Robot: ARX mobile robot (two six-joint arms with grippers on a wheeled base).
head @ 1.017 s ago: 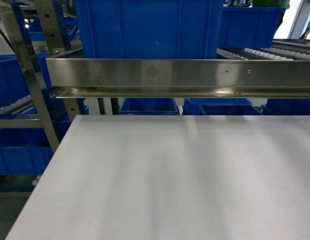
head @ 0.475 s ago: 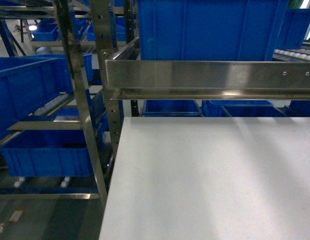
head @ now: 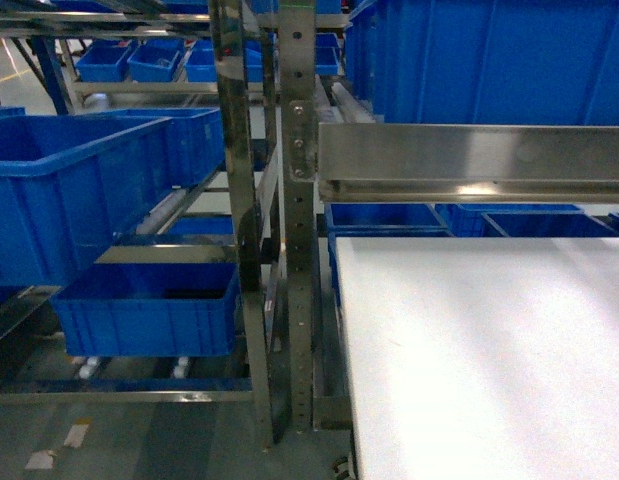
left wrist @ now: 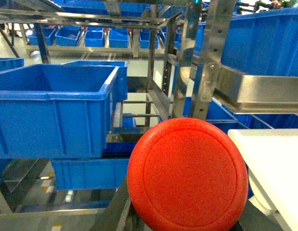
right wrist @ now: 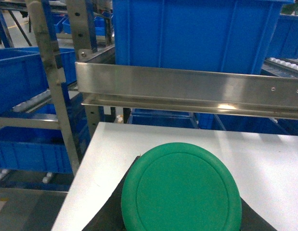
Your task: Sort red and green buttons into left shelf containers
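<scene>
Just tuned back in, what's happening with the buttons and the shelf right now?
Each wrist camera shows a button close up: a round red cap at the left arm, a round green cap at the right. The fingers themselves are only partly visible. The head camera has swung left, so the large deep blue plastic bins on the left metal shelf now show beside the white table. Nothing dropped yet.

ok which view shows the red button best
The left wrist view: the red button fills its lower middle, its round cap face-on and close to the lens. The head view shows no button at all, only shelving and the white table. The right wrist view shows only the green button.
</scene>
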